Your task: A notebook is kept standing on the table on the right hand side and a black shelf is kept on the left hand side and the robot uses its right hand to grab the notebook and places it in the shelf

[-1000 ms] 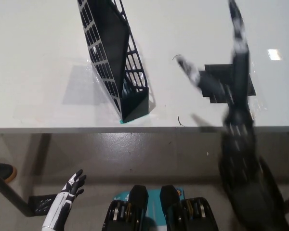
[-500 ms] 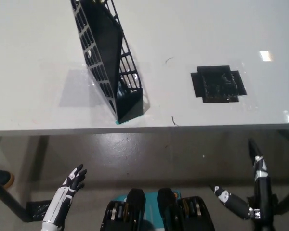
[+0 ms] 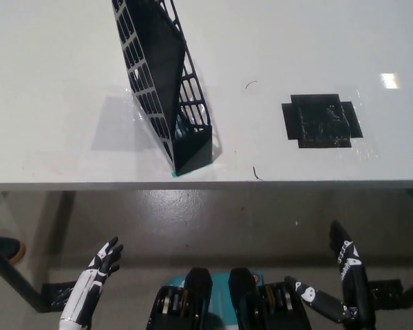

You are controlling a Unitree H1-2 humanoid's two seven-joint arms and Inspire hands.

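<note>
**Both hands low, shelf alone on the table**

Below the table edge, at the lower left, the white left hand (image 3: 104,259) hangs over the grey floor with its dark-tipped fingers spread and nothing in them; at the lower right the black right hand (image 3: 339,289) sits at much the same height, its fingers splayed wide apart and empty; a second ago that arm reached up over the table as a blur, and half a second ago it had already dropped below the edge, so it has settled slightly inward since; the left hand has barely changed.

Farther up, the table (image 3: 55,82) is a smooth, glossy white slab with a straight front edge; near that edge stands the shelf (image 3: 164,82), a tall black plastic file holder with gridded, slotted walls, narrow and wedge-shaped, leaning back from its base; well to its right a flat black cross-shaped patch (image 3: 321,121) of matte tape lies on the surface under a clear shiny film.

No notebook can be made out; whether it is in the shelf cannot be told.
</note>
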